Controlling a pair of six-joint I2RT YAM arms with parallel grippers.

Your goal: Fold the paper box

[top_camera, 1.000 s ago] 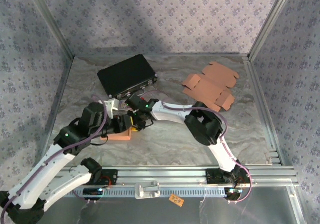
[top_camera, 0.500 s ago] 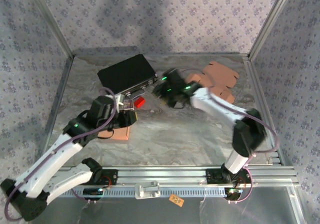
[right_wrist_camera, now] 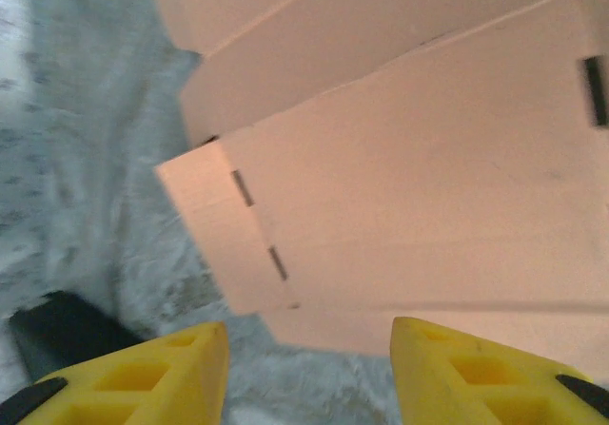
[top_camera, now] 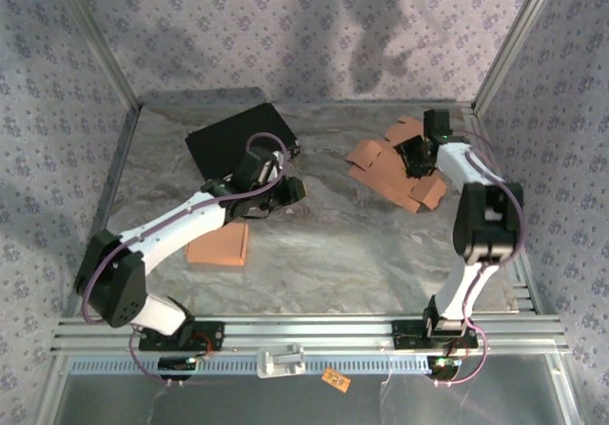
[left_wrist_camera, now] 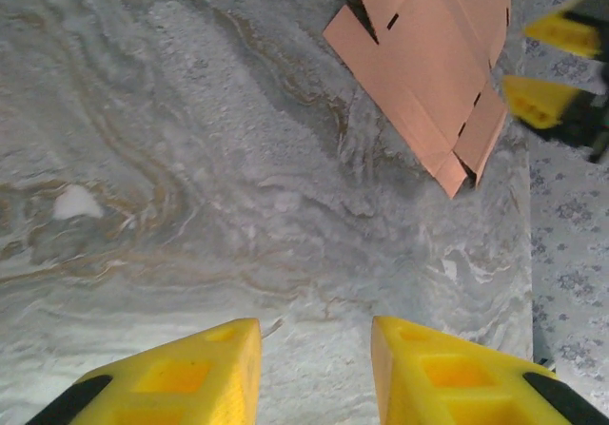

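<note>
A flat, unfolded tan paper box (top_camera: 385, 164) with slots and flaps lies at the back right of the table; it also shows in the left wrist view's upper right, paper box (left_wrist_camera: 428, 54), and spreads across the right wrist view, paper box (right_wrist_camera: 409, 140). My right gripper (top_camera: 416, 154) hovers just over its right half, open, and nothing lies between the yellow fingers of that right gripper (right_wrist_camera: 309, 339). My left gripper (top_camera: 290, 189) hangs over bare table at mid-left, well left of the sheet. It too is open and empty, left gripper (left_wrist_camera: 314, 335).
A folded tan box (top_camera: 219, 244) rests on the table under the left forearm. A black case (top_camera: 233, 135) sits at the back left. Patterned walls and metal frame posts close in the marbled table (top_camera: 333, 254). The right gripper's yellow fingers (left_wrist_camera: 557, 64) show past the sheet.
The right arm swung from the folded box at centre-left across to the flat sheet at back right. The left gripper left the folded box and moved toward the middle.
</note>
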